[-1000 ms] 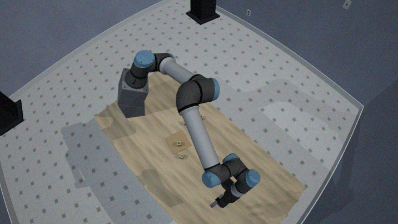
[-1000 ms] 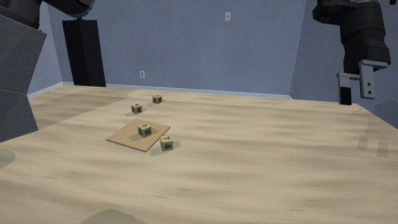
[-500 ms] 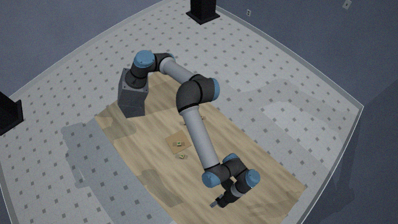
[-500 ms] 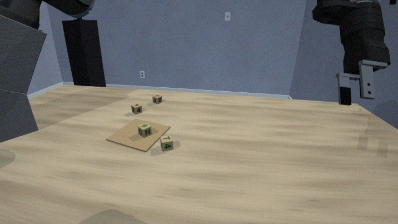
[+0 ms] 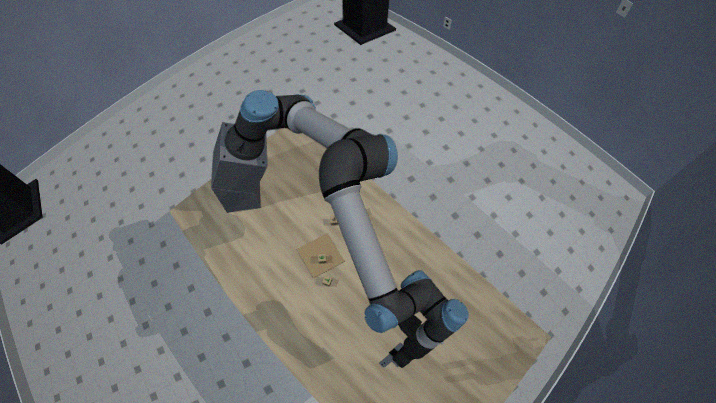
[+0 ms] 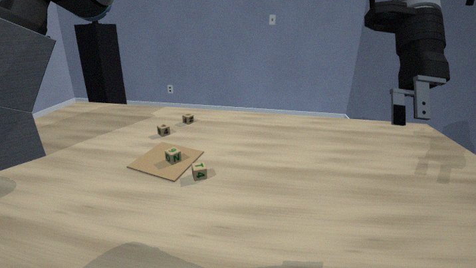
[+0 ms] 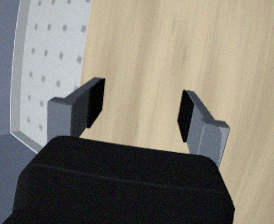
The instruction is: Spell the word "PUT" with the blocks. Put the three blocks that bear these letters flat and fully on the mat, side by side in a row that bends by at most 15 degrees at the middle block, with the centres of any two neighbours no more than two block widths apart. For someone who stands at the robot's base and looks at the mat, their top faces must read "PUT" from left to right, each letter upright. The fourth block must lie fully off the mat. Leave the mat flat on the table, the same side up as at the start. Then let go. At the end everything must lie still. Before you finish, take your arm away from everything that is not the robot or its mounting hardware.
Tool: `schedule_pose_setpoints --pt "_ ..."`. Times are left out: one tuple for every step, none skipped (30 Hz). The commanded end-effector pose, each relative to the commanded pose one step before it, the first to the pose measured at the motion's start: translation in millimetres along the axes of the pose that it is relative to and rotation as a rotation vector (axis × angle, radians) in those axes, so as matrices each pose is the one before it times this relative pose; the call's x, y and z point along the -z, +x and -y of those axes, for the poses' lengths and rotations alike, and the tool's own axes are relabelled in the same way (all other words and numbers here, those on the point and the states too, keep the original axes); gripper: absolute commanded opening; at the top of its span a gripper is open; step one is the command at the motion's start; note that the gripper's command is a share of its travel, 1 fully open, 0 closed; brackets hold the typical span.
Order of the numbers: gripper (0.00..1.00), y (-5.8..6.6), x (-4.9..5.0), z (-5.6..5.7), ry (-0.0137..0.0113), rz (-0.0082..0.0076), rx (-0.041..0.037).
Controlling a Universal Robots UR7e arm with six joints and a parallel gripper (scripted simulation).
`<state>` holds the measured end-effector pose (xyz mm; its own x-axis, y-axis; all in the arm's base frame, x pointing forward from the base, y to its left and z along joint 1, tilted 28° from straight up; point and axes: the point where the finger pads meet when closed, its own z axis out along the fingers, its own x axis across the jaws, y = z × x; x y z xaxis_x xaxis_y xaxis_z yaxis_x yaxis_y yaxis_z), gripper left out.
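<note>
The gripper [image 6: 410, 105] hangs above the table [image 6: 280, 195] near its far right side in the exterior view, well apart from the blocks, with its jaws spread wide and nothing between them. The wrist view shows the two fingers parted over bare wood close to the table's edge, with dotted floor [image 7: 44, 63] beyond it.

The mat [image 6: 151, 165] lies flat on the table, a tan square. One block [image 6: 172, 155] sits on it, near its right half; its top shows a 9 and its front an N (a second side face bears a mark I cannot make out). A second block [image 6: 199, 171] rests on the table just beside the mat's near right edge, off the mat, with a T on top and a 4 on the front. Two more blocks stand farther back, both off the mat: one [image 6: 163, 130] shows a 4 on its side, the other [image 6: 188, 118] carries marks too small to read. These two are near each other and apart from the mat.

In the top view the arm [image 5: 364, 240] stretches from its base [image 5: 232, 187] across the table, passing over the mat's side.
</note>
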<state>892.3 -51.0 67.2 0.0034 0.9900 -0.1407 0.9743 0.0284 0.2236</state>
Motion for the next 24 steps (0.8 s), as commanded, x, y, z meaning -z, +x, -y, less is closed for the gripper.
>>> schedule_pose_setpoints --pt "1.0 28.98 4.644 12.42 0.00106 -0.03509 0.0068" --pt "1.0 5.44 0.405 2.9 0.00106 -0.00686 0.00117" --pt "1.0 5.73 0.404 3.13 0.00116 -0.00723 0.00122" --pt "1.0 6.01 0.398 3.38 0.00127 -0.00758 0.00127" --pt "1.0 6.28 0.388 3.63 0.00138 -0.00792 0.00131" --pt "1.0 6.54 0.374 3.9 0.0015 -0.00826 0.00136" --pt "1.0 6.79 0.354 4.17 0.00163 -0.00858 0.00139" --pt "1.0 0.0 0.0 0.0 0.0 0.0 0.0" --pt "1.0 0.0 0.0 0.0 0.0 0.0 0.0" --pt "1.0 7.03 0.33 4.45 0.00176 -0.00889 0.00143" --pt "1.0 7.26 0.3 4.74 0.00189 -0.00919 0.00146" --pt "1.0 7.47 0.266 5.04 0.00203 -0.00947 0.00148" --pt "1.0 7.67 0.226 5.33 0.00217 -0.00974 0.0015" --pt "1.0 7.85 0.181 5.64 0.00232 -0.00999 0.00152" --pt "1.0 8.02 0.132 5.95 0.00247 -0.01022 0.00153" --pt "1.0 8.16 0.078 6.26 0.00262 -0.01044 0.00153" --pt "1.0 8.29 0.02 6.57 0.00277 -0.01064 0.00153" --pt "1.0 8.4 -0.043 6.87 0.00293 -0.01082 0.00153" --pt "1.0 8.5 -0.11 7.18 0.00308 -0.01098 0.00152" --pt "1.0 8.57 -0.18 7.48 0.00324 -0.01112 0.0015" --pt "1.0 8.62 -0.253 7.78 0.00339 -0.01123 0.00148" --pt "1.0 8.65 -0.329 8.07 0.00354 -0.01133 0.00146" --pt "1.0 8.66 -0.406 8.36 0.00369 -0.01141 0.00143" --pt "1.0 8.65 -0.486 8.63 0.00384 -0.01147 0.0014"
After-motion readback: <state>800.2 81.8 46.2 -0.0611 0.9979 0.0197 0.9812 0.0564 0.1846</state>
